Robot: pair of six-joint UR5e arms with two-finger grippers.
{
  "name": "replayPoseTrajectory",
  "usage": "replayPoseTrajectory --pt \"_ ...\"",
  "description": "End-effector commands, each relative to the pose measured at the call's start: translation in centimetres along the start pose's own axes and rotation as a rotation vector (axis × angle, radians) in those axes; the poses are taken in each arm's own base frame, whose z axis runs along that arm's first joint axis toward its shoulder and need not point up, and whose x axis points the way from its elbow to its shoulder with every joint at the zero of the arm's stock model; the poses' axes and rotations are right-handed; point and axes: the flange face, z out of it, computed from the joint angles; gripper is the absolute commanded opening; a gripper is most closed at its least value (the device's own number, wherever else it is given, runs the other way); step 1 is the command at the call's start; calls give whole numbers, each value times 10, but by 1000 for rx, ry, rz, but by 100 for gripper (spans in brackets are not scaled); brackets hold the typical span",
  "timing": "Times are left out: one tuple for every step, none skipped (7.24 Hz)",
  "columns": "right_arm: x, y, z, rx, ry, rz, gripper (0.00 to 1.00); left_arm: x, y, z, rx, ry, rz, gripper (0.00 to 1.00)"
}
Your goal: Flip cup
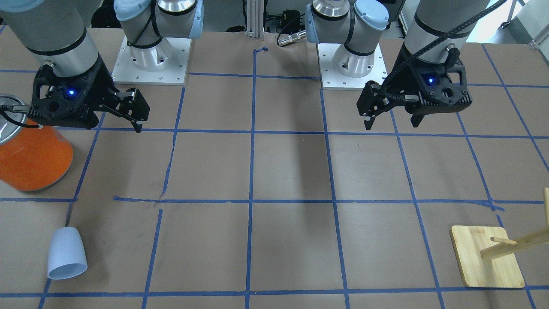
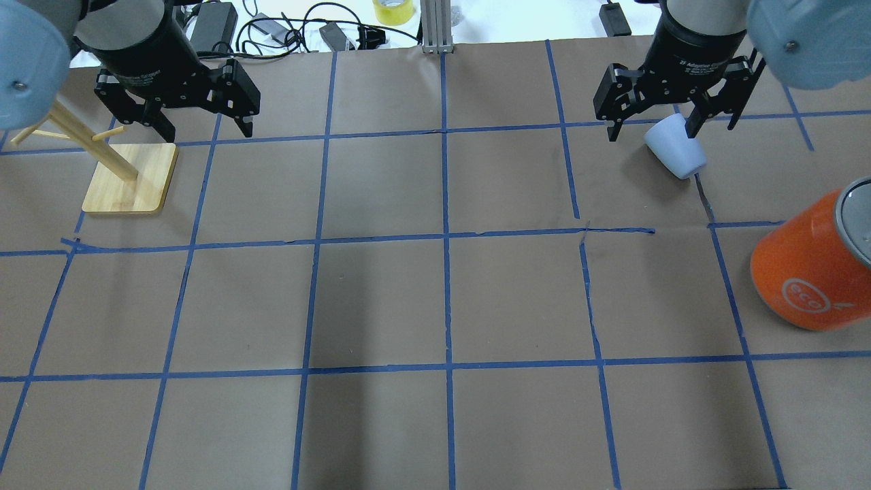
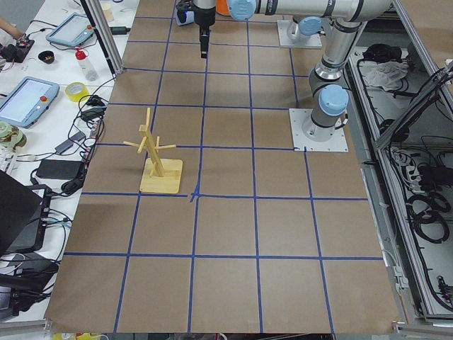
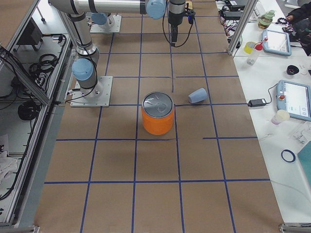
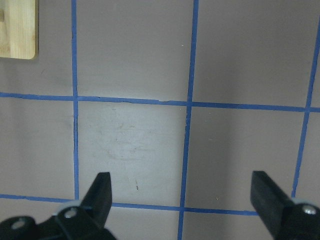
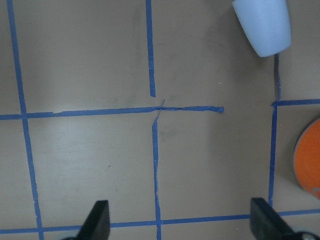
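The pale blue cup [image 1: 66, 253] lies on its side on the brown table, rim toward the operators' side and rounded base toward the robot. It also shows in the overhead view [image 2: 677, 153], the exterior right view [image 4: 198, 95] and at the top right of the right wrist view [image 6: 262, 25]. My right gripper [image 1: 135, 116] is open and empty. It hovers above the table, robot-side of the cup, and shows open in the overhead view [image 2: 652, 129] and its wrist view [image 6: 180, 225]. My left gripper [image 1: 391, 122] is open and empty over bare table [image 5: 182, 200].
A large orange can [image 1: 34, 159] with a silver top stands beside the right gripper, between the cup and the robot; it also shows in the overhead view [image 2: 810, 272]. A wooden peg rack [image 2: 133, 177] on a square base stands near the left gripper. Blue tape lines grid the table.
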Motion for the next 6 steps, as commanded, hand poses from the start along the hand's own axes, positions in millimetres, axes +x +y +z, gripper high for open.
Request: replayPoseTrajectory --pt "0 0 -2 4 0 0 100 0 0 0 0 0 0 100" --pt "0 0 -2 4 1 0 100 0 0 0 0 0 -1 100" --pt "0 -1 -2 6 4 0 100 0 0 0 2 0 0 100" --pt "2 -1 -2 5 12 2 100 0 0 0 0 0 -1 100" --pt "1 -2 -2 14 6 2 100 0 0 0 2 -1 0 100" --pt "4 -3 -1 12 9 7 100 0 0 0 0 -2 0 100"
